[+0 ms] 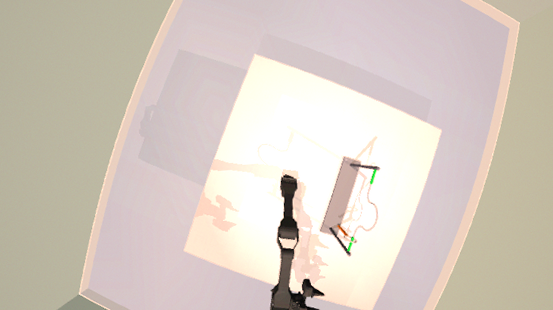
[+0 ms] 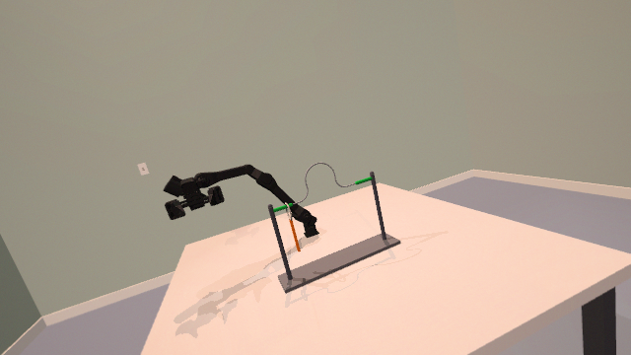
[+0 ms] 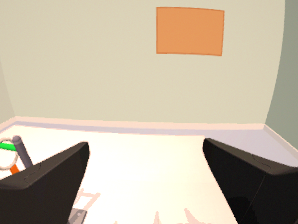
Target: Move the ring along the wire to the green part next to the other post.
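Observation:
The pale ring (image 2: 290, 218) (image 3: 6, 168) hangs around the green part (image 2: 279, 209) (image 1: 350, 247) beside the near post (image 2: 280, 244) (image 1: 340, 241) (image 3: 22, 150), close to that part's inner end. Its orange handle (image 2: 295, 236) (image 1: 342, 230) (image 3: 14, 169) slopes down from it. The grey wire (image 2: 320, 163) (image 1: 377, 211) curves up and over to the other green part (image 2: 364, 180) (image 1: 373, 177) at the far post (image 2: 379, 207) (image 1: 365, 166). My gripper (image 1: 321, 303) (image 2: 195, 203) (image 3: 147, 147) is open and empty, in the air well away from the ring, beyond the near post's side.
The grey base plate (image 1: 340, 195) (image 2: 340, 257) (image 3: 77, 216) carries both posts on the pale table (image 1: 254, 127) (image 2: 468, 266). The arm (image 1: 288, 231) (image 2: 266, 179) rises from the table behind the base plate in the exterior view. An orange panel (image 3: 190, 31) shows on the wall.

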You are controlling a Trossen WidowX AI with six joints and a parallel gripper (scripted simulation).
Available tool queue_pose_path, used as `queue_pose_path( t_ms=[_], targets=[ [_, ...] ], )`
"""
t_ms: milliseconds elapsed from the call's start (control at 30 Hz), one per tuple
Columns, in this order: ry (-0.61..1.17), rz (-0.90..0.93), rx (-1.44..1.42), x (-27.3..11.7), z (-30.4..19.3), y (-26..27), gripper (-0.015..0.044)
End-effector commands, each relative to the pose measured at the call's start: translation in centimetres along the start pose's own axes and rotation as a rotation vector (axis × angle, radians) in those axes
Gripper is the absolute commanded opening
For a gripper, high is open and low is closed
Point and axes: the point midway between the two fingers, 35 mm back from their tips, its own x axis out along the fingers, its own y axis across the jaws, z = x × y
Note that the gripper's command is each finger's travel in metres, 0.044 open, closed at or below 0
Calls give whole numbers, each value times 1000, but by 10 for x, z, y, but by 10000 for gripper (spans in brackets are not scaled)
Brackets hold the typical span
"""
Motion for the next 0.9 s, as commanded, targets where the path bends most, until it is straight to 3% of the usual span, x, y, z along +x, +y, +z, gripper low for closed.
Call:
queue_pose_path(
  t_ms=[0, 267, 867],
  targets=[
    [0, 0, 0, 0, -1, 0, 374],
    [10, -10, 0, 8, -37, -4, 164],
    [31, -48, 10, 24, -127, 18, 160]
  ],
)
